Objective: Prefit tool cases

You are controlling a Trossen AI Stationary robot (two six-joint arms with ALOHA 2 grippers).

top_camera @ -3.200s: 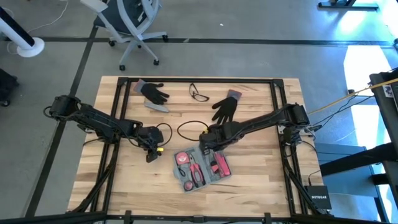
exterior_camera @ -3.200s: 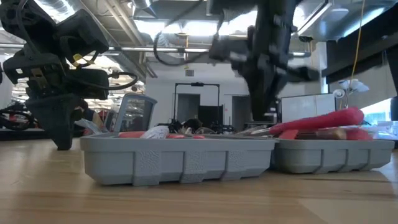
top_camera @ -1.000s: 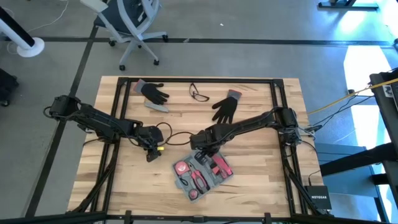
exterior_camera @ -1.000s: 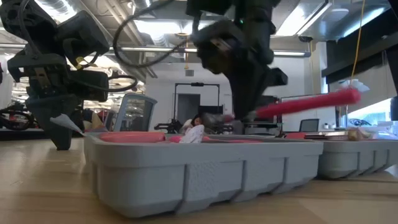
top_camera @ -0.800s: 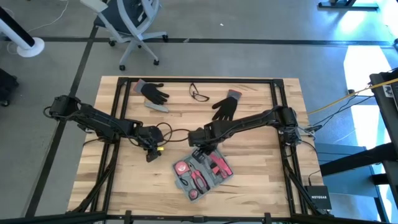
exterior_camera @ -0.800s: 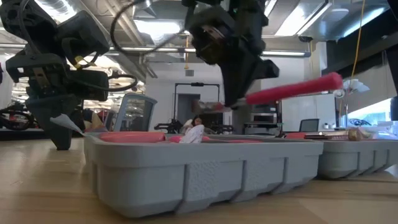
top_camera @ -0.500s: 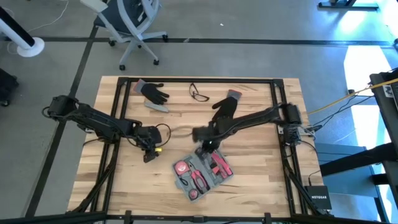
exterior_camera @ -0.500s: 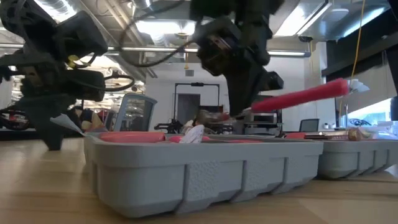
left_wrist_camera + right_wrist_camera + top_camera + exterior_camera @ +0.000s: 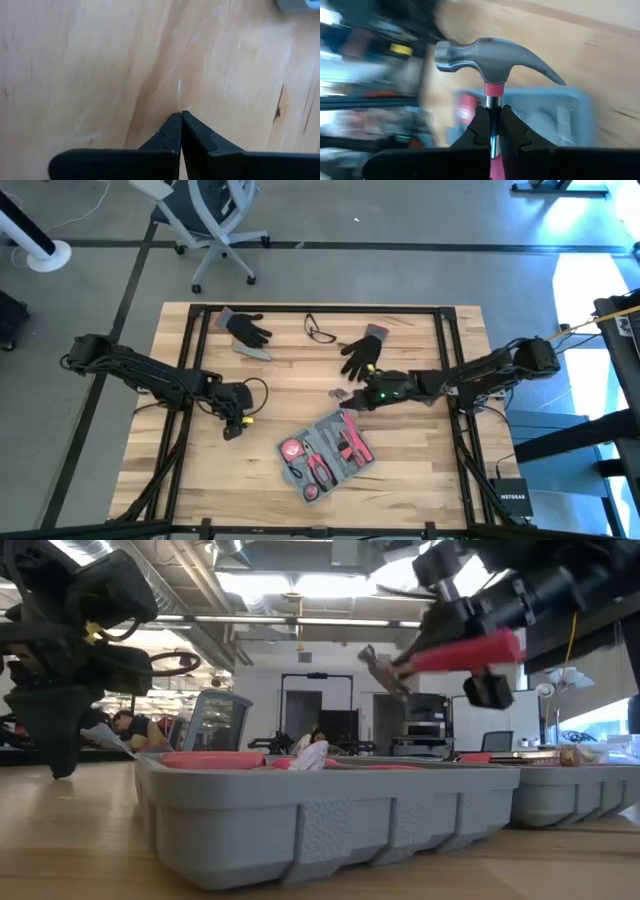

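The tool case [image 9: 325, 452], a flat grey open tray with red-handled tools in its recesses, lies on the wooden table's near middle; the low view shows its near wall [image 9: 300, 815]. My right gripper [image 9: 354, 397] hovers beyond the case's far side, shut on a hammer [image 9: 455, 650] that has a steel head [image 9: 490, 56] and a red handle. My left gripper [image 9: 232, 430] is shut on nothing, to the left of the case, pointing down at bare wood [image 9: 180, 119]. My right gripper pinches the hammer's thin shaft just below the head [image 9: 492, 102] between its two fingers [image 9: 479, 127]. The fingers come at a slant from the table's right and lie along the handle, with the head past their tips. The hammer is lifted clear above the case.
Two black gloves [image 9: 250, 328] [image 9: 362, 352], a pair of glasses [image 9: 320, 332] and a small grey bar [image 9: 256, 352] lie toward the far edge. Bare wood lies to the left and right of the case.
My right gripper has carried the hammer up out of the case. It has tipped from pointing down to a slant, so the hammer's head now leads. The case has turned and shifted a little. My left gripper has drifted slightly toward the left edge.
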